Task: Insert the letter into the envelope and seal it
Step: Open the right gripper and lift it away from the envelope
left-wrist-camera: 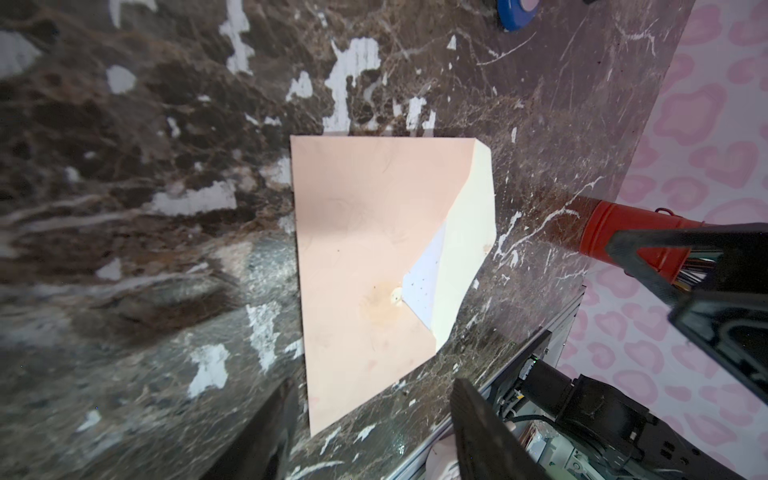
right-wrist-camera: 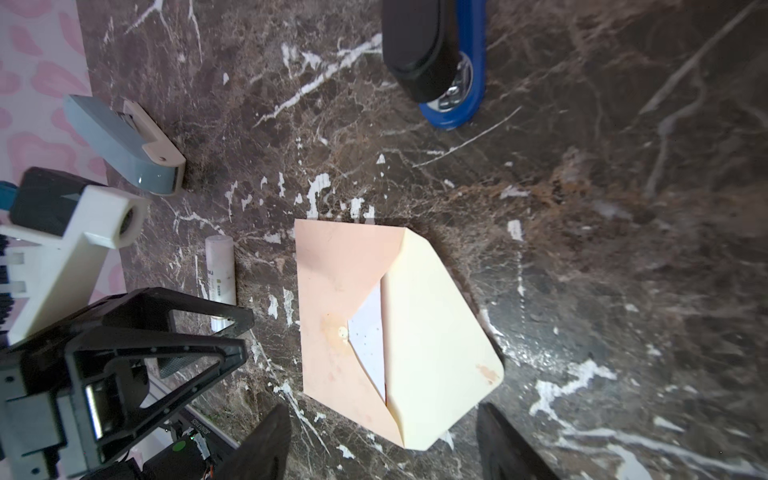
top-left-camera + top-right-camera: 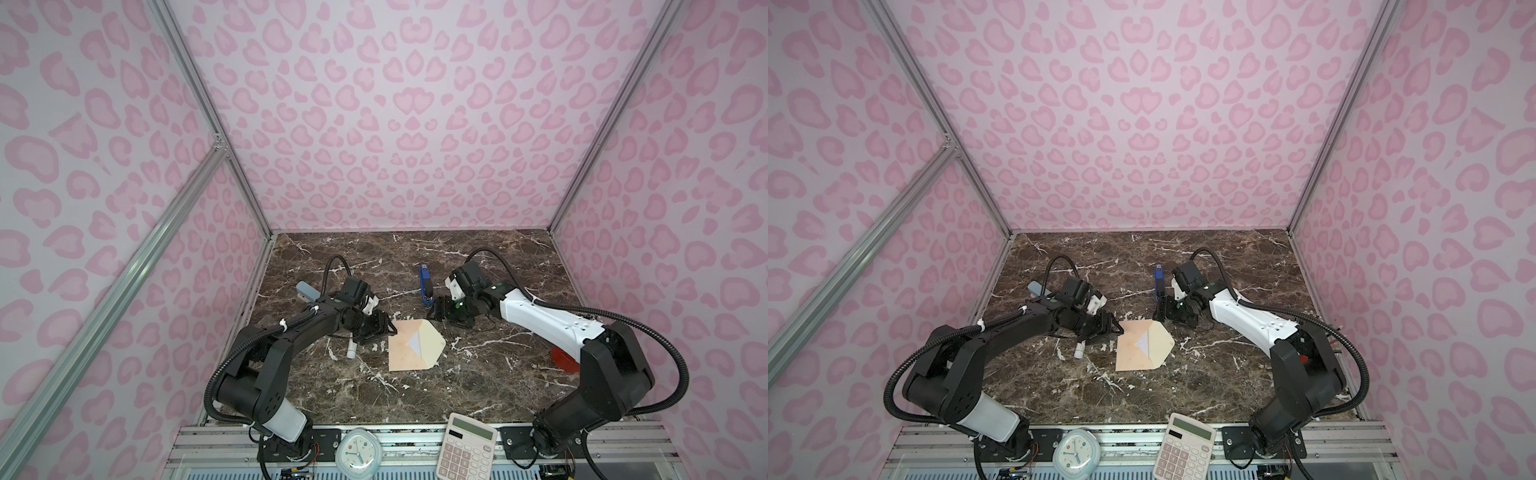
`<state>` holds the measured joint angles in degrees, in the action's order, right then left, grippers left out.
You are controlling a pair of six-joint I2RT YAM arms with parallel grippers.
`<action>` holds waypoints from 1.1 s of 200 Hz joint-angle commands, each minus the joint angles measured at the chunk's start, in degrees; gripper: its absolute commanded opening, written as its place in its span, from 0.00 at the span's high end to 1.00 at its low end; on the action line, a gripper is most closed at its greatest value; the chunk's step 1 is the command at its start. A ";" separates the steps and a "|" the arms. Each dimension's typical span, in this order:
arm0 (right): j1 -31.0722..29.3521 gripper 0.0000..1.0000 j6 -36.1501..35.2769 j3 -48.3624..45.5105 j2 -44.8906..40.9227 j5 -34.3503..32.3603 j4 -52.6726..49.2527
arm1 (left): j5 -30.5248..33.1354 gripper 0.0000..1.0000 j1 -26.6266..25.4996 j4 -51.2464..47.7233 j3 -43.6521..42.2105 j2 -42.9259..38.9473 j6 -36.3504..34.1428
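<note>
The peach envelope (image 3: 404, 355) (image 3: 1133, 354) lies flat mid-table, its cream-lined flap (image 3: 433, 343) (image 2: 434, 332) open toward the right. In its mouth a pale triangle of the letter (image 1: 424, 278) (image 2: 369, 332) shows; the rest is hidden inside. My left gripper (image 3: 390, 329) (image 3: 1116, 326) hovers open at the envelope's far left corner; in the left wrist view that corner of the envelope (image 1: 353, 228) lies well ahead of the fingers. My right gripper (image 3: 434, 314) (image 3: 1158, 312) stands open just above the far right corner, as the gripper (image 2: 386, 442) shows in the right wrist view.
A blue stapler (image 3: 424, 284) stands behind the right gripper. A grey-blue punch (image 3: 306, 291) and a white glue stick (image 3: 351, 350) lie by the left arm. A red object (image 3: 564, 360) sits under the right arm. A calculator (image 3: 467, 446) and clock (image 3: 357, 451) rest on the front rail.
</note>
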<state>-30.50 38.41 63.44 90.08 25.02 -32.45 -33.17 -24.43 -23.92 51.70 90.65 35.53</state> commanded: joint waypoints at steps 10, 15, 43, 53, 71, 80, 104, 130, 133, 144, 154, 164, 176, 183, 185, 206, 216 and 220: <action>2.72 0.31 0.66 -5.00 -2.03 -0.87 1.69 | -0.73 0.38 0.13 -1.28 2.12 1.52 -1.50; 3.17 0.32 1.01 -6.06 -2.42 -0.68 2.56 | -0.93 0.39 0.12 -1.30 2.26 1.86 -1.58; 4.39 0.34 2.81 -10.87 -3.15 0.61 7.01 | -2.40 0.40 0.17 -0.77 2.79 3.56 -1.51; 4.35 0.35 2.98 -11.82 -2.91 0.95 8.11 | -2.89 0.41 0.17 -0.47 2.64 4.10 -1.51; 4.40 0.36 3.55 -13.49 -2.50 1.73 10.39 | -3.37 0.42 0.15 0.19 2.13 4.95 -1.43; 4.40 0.36 3.69 -14.14 -2.08 2.12 11.18 | -3.64 0.43 0.16 0.65 1.67 5.42 -1.28; 4.36 0.37 4.33 -15.47 -0.93 3.53 13.71 | -4.44 0.44 0.08 2.67 0.57 6.33 -0.50; 4.39 0.37 4.66 -16.17 -0.03 4.33 15.72 | -4.67 0.44 0.16 4.20 -0.41 6.68 0.02; 4.35 0.37 4.65 -16.15 0.11 4.41 15.97 | -4.71 0.44 0.17 4.28 -0.50 6.71 0.03; 4.40 0.37 4.53 -16.19 0.45 4.81 16.73 | -4.83 0.45 0.12 4.58 -0.85 6.92 0.15; 4.41 0.37 4.30 -16.14 0.76 4.87 17.16 | -4.89 0.45 0.16 4.93 -0.97 7.12 0.16; 4.40 0.37 4.02 -16.14 1.02 5.08 17.79 | -4.98 0.45 0.12 5.15 -1.03 7.32 0.24; 4.48 0.37 3.75 -16.14 1.30 5.37 18.50 | -5.14 0.46 0.10 5.69 -1.19 7.37 0.46; 4.61 0.37 3.61 -16.12 1.49 5.61 18.92 | -5.36 0.47 0.10 6.08 -1.22 7.39 0.58; 4.58 0.37 3.54 -16.12 1.56 5.69 19.02 | -5.47 0.47 0.15 6.26 -1.31 7.42 0.59; 4.66 0.37 3.04 -16.08 2.26 6.28 19.96 | -6.18 0.48 0.14 7.17 -1.29 8.25 0.86; 4.86 0.37 2.66 -15.88 2.55 6.62 20.30 | -6.46 0.49 0.13 7.68 -1.18 8.72 1.08; 4.89 0.37 2.50 -15.79 2.76 6.77 20.44 | -6.55 0.49 0.13 7.83 -1.19 8.87 1.16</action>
<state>-25.85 42.30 47.59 91.92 30.50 -14.15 -38.04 -24.34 -18.28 50.54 98.70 36.03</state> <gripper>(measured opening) 0.631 0.515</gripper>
